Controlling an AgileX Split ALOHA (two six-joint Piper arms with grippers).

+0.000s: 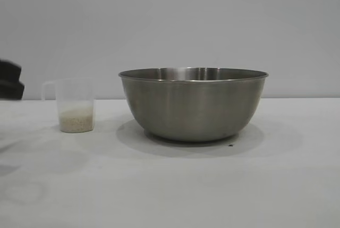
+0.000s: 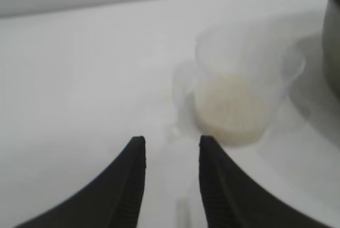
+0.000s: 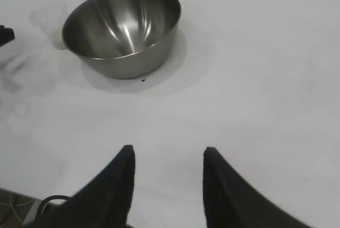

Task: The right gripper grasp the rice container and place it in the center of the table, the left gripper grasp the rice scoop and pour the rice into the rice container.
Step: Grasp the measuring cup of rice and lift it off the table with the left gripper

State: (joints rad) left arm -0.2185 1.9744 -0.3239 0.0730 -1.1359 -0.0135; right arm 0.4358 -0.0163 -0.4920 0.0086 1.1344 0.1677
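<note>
- Left gripper [image 2: 167, 145]: fingers apart with a clear gap between the tips, nothing between them. Seen from its wrist camera, it is aimed at the bare table just short of the rice scoop [image 2: 241, 87]; tips not touching the scoop.
- In the exterior view, only a dark part of the left arm [image 1: 10, 80] shows, at the 9 o'clock edge of the frame, above the table surface and beside the scoop's handle side.
- Right gripper [image 3: 167, 153]: fingers apart, empty, over bare table, well away from the rice container [image 3: 123, 28]. The container lies toward 11 o'clock from the tips in its wrist view.
- Rice container [image 1: 193, 103]: large steel bowl, upright, resting on the table [image 1: 170, 185] near the middle of the exterior view. A small dark speck [image 1: 230, 144] lies on the table at its base, about 5 o'clock from the bowl's centre. No grains visible inside from the right wrist view.
- Rice scoop [image 1: 75, 104]: clear plastic cup, upright, at 9 o'clock from the container, near but not touching it. Handle near the rim points away from the bowl.
- Rice [image 1: 77, 120]: pale layer filling the bottom of the scoop, roughly the lower third.
</note>
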